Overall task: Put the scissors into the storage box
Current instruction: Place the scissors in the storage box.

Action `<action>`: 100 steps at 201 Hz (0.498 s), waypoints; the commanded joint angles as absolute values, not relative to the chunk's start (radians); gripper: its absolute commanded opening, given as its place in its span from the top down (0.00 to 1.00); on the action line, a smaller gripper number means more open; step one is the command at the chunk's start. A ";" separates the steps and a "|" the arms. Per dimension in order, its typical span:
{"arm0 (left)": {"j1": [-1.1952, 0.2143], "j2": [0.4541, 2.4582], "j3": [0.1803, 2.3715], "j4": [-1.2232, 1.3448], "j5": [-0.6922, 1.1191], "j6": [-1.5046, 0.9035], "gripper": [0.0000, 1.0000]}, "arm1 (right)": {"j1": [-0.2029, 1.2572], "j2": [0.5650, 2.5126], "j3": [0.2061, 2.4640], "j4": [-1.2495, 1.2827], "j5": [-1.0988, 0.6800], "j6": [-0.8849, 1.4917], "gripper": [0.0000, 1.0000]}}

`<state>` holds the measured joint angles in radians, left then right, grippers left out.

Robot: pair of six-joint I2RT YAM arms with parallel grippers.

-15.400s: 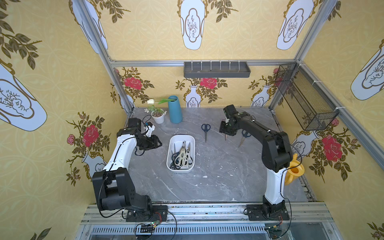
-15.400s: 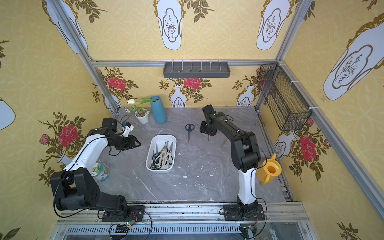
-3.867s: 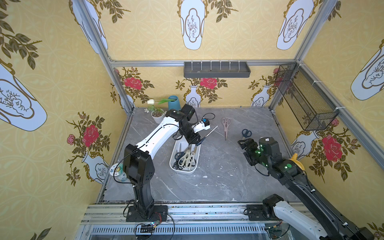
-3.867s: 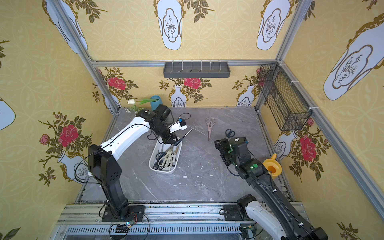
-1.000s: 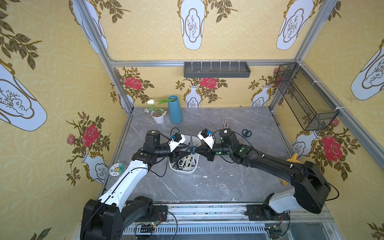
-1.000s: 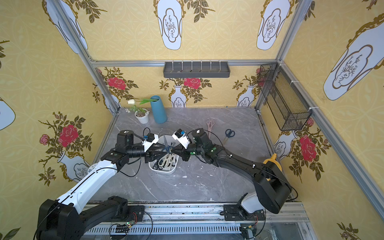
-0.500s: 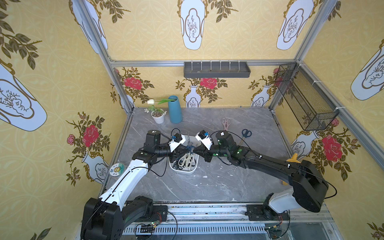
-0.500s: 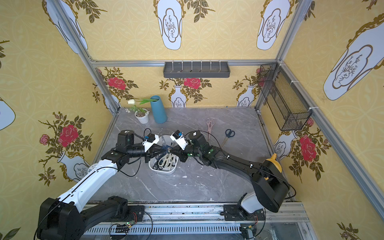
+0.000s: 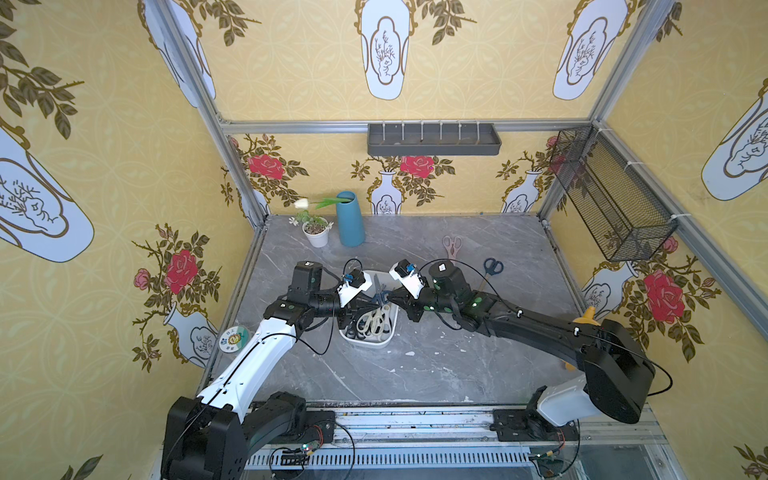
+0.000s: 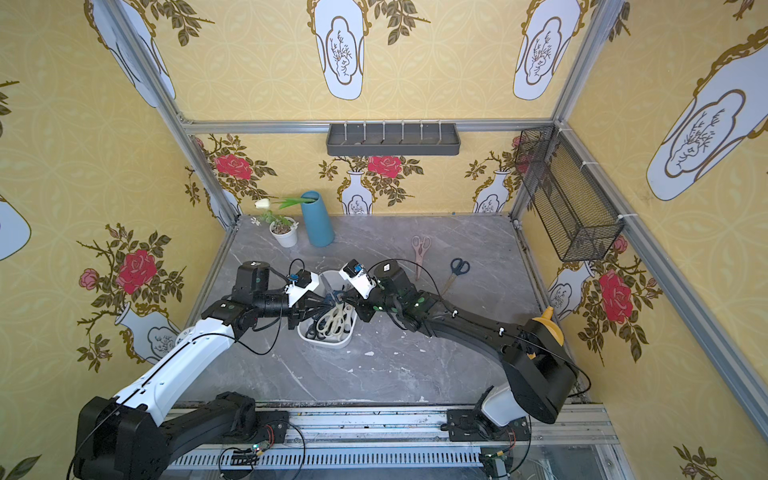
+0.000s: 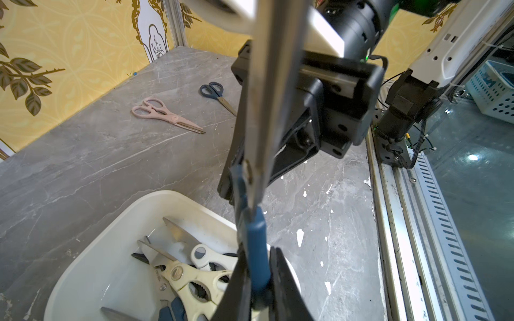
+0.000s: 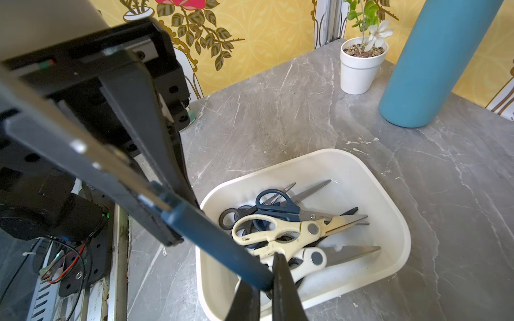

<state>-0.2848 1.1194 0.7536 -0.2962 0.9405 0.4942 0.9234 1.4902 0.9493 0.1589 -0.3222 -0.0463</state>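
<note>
Left wrist view: left pincer (image 11: 257, 250) clamped tight on blue-handled scissors (image 11: 254, 230); right pincer (image 12: 261, 268), also closed, pinched the other handle. Pair hung above white storage box (image 12: 383, 200) holding cream-handled scissors (image 12: 278, 230). Pink scissors (image 11: 164, 114), navy scissors (image 11: 214, 90) lay apart on counter (image 11: 83, 172).

The storage box (image 12: 389, 200) is gleaming as glossy white plastic. The cream scissors (image 12: 292, 230) inside are showing smooth plastic handles and bright steel blades. The blue-handled scissors (image 11: 257, 244) are wearing matt plastic. The table (image 9: 457, 365) is looking like smooth grey stone.
</note>
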 commanded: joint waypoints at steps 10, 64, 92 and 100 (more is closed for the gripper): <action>-0.286 1.133 0.763 -0.305 1.020 0.466 0.90 | 0.952 1.523 0.975 0.226 -0.226 -0.028 1.00; -0.193 1.040 0.717 -0.261 0.919 0.402 0.61 | 0.977 1.519 0.930 0.212 -0.230 0.119 0.97; -0.175 1.026 0.688 -0.214 0.937 0.306 0.73 | 1.034 1.544 0.956 0.227 -0.244 0.219 0.96; -0.176 1.026 0.681 -0.182 0.947 0.256 0.76 | 1.058 1.560 0.965 0.249 -0.238 0.235 0.96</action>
<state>-0.1810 1.0286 0.7040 -0.2687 0.9218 0.3794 1.0073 1.5326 0.9394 0.1764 -0.2169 0.1299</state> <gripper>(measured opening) 0.281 0.110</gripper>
